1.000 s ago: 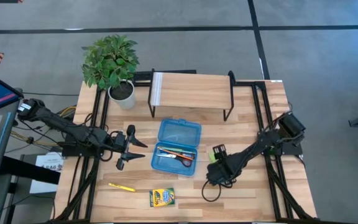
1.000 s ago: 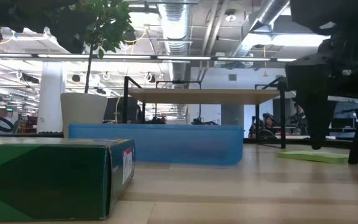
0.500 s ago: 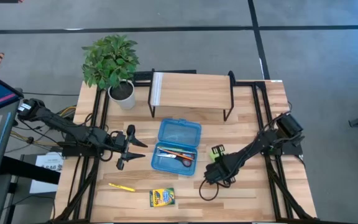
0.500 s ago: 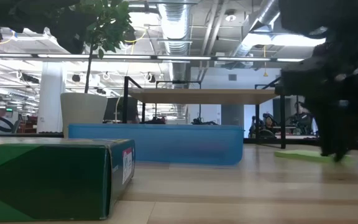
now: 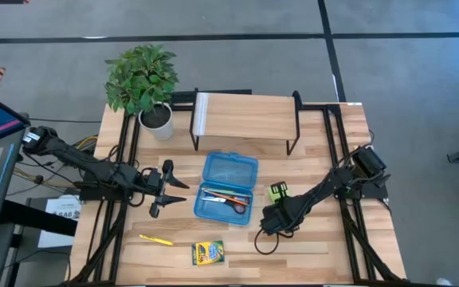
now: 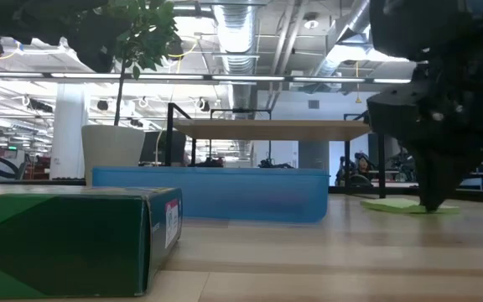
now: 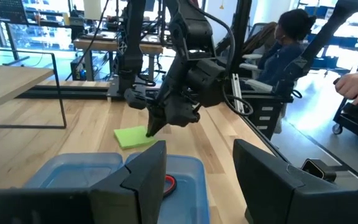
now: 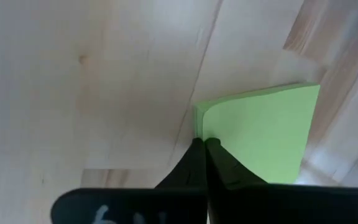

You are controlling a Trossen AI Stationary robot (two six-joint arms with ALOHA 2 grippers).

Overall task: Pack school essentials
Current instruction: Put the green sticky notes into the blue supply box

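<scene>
Though flat a second ago, sticky-note pad (image 8: 261, 133) corner now pinched by right fingers (image 8: 199, 163).

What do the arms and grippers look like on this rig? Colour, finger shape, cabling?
Both arms are dark, near black, and jointed. The left gripper has two flat, broad dark fingers. The right gripper tapers to thin dark tips. A black cable loops beside the right arm.

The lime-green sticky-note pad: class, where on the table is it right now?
In the high view the sticky-note pad lies on the wooden table, just right of the open blue case, with the right gripper pinching its corner.
</scene>
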